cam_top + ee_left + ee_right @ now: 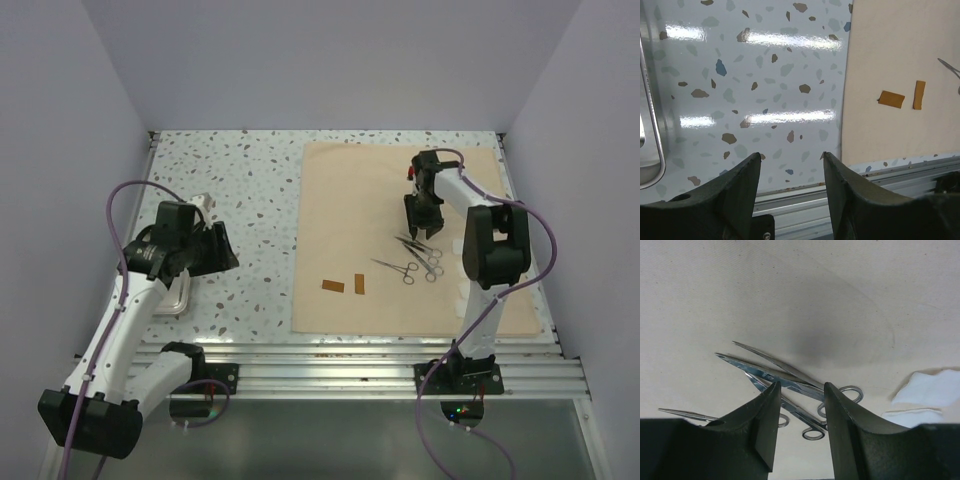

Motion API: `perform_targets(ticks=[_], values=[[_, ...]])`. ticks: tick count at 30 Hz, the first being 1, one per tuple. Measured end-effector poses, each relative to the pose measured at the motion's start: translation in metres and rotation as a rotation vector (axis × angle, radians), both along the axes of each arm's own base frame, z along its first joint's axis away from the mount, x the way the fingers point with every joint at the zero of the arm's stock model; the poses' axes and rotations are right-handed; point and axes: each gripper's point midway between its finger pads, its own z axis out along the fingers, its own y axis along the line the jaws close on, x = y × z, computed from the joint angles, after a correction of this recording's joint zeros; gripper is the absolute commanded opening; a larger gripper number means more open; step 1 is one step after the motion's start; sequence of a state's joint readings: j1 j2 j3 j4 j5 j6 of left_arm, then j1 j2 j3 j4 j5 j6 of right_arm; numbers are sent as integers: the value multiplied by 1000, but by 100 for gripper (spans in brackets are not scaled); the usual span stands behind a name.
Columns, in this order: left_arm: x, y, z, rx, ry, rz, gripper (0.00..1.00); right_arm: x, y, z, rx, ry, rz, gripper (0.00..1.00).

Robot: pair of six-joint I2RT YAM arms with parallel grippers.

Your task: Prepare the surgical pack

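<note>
The step in hand is judged to be pickup of the instruments [785, 377], which lie overlapped on the flat tan cloth [350, 190]. The right gripper [801, 386] hovers just above them, jaws partly apart and empty, and must descend on one shaft without snagging its neighbours. The left gripper [791, 157], jaws apart and empty, hangs beside the steel tray [655, 145]; brown strips [332, 286] and gauze pads [935, 387] lie on the cloth.
</note>
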State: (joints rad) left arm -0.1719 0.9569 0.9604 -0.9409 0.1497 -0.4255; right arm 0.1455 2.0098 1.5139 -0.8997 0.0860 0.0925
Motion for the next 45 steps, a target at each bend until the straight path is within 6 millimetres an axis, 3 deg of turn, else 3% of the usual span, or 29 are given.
perform_targets(ticks=[7, 17, 24, 28, 31, 35, 40, 45], values=[[0, -1, -2, -2, 8, -2, 57, 2, 4, -11, 16, 14, 2, 35], [0, -1, -2, -2, 9, -1, 56, 8, 18, -15, 41, 19, 23, 32], [0, -1, -3, -3, 10, -1, 56, 15, 20, -18, 39, 14, 22, 20], [0, -1, -2, -8, 11, 4, 56, 16, 18, -19, 28, 15, 19, 19], [0, -3, -2, -19, 12, 0, 56, 17, 18, -19, 24, 16, 18, 10], [-1, -8, -1, -47, 18, 0, 57, 21, 17, -17, 15, 7, 10, 0], [0, -19, 3, -91, 11, -2, 60, 28, 11, -6, -22, -16, -13, 0], [5, -42, 14, -156, -30, -37, 69, 38, 13, 13, -10, -62, -36, 0]])
